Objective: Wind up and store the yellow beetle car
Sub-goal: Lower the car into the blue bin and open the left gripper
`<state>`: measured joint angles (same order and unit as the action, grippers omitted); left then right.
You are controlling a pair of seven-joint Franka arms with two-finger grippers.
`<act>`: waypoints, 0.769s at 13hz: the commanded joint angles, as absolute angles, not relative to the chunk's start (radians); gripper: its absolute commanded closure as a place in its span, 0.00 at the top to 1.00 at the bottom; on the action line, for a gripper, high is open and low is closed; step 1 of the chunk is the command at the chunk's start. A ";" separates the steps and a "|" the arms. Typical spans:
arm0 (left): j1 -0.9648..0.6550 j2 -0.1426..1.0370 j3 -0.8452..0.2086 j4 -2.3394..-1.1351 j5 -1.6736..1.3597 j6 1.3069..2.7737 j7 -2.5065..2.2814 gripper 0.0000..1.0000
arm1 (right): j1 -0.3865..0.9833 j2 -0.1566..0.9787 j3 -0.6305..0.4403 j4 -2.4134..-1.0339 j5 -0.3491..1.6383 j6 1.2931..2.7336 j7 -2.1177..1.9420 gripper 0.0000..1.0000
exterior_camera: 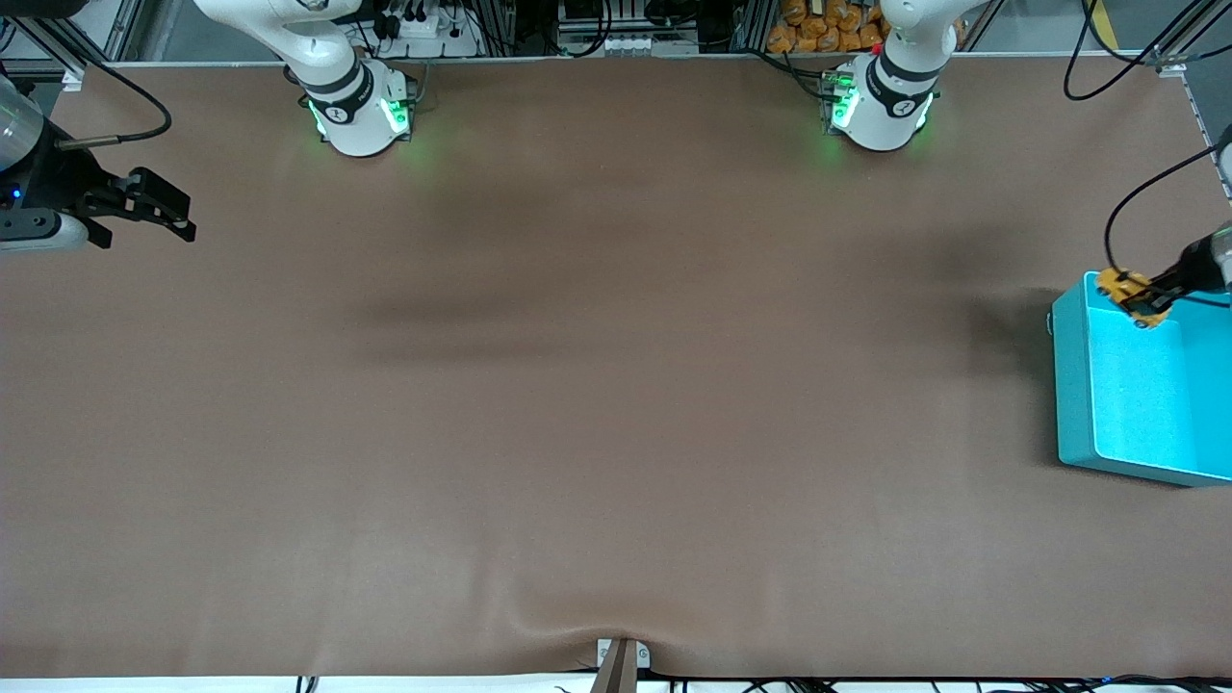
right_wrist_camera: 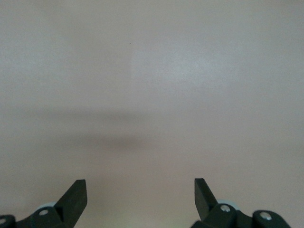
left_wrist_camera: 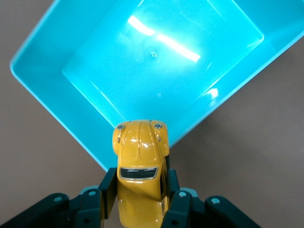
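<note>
The left tool was clamped on the yellow beetle car, held in the air over the turquoise bin at that bin's rim, the car sticking out at twelve o'clock from the fingers. The right tool waited with its jaws wide apart and empty over the brown worktop at the right arm's end.
</note>
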<state>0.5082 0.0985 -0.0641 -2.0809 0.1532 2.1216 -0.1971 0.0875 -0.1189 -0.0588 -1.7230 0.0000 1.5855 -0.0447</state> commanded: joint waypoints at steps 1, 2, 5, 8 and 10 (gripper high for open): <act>0.548 0.159 -0.074 -2.013 0.190 2.131 0.004 0.06 | 0.104 -0.115 -0.071 -1.724 0.011 1.580 -0.028 1.00; 0.557 0.182 -0.074 -2.005 0.204 2.161 0.041 0.06 | 0.103 -0.115 -0.071 -1.724 0.011 1.578 -0.028 1.00; 0.558 0.276 -0.075 -1.976 0.297 2.270 0.063 0.06 | 0.103 -0.114 -0.071 -1.724 0.011 1.575 -0.028 1.00; 0.561 0.371 -0.075 -1.910 0.325 2.295 0.084 0.06 | 0.103 -0.112 -0.071 -1.724 0.011 1.575 -0.028 1.00; 0.561 0.406 -0.077 -1.885 0.362 2.295 0.115 0.06 | 0.103 -0.109 -0.071 -1.724 0.011 1.574 -0.031 1.00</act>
<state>0.5525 0.3673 -0.0683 -1.9391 0.3195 2.2990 0.0824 0.0876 -0.1098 -0.0589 -1.7245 0.0000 1.5818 -0.0447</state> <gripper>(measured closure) 0.542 0.000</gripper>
